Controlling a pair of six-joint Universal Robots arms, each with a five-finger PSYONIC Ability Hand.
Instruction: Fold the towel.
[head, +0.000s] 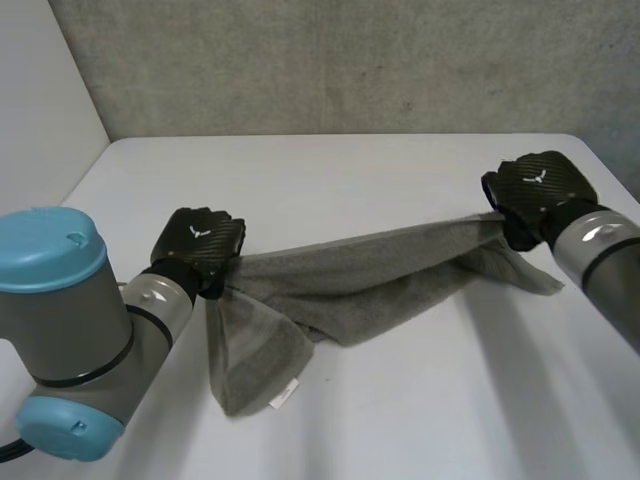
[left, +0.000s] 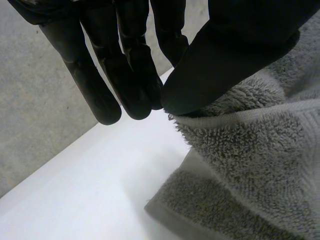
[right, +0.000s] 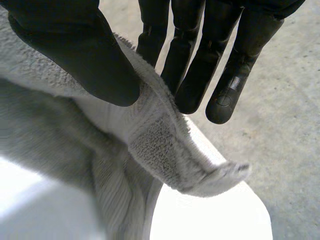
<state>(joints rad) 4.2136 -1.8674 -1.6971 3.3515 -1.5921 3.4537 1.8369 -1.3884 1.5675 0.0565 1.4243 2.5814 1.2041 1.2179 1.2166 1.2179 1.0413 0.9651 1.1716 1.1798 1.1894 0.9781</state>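
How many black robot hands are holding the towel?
2: the left robot hand pinches the towel at one end, the right robot hand at the opposite end.

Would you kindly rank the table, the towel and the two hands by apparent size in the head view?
1. table
2. towel
3. left hand and right hand: they look about alike, so I leave them unranked.

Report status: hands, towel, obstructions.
Left hand pinches one end of the towel, right hand the other. Stretched between them, middle sagging, loose corners draping onto the table. Nothing in the way.
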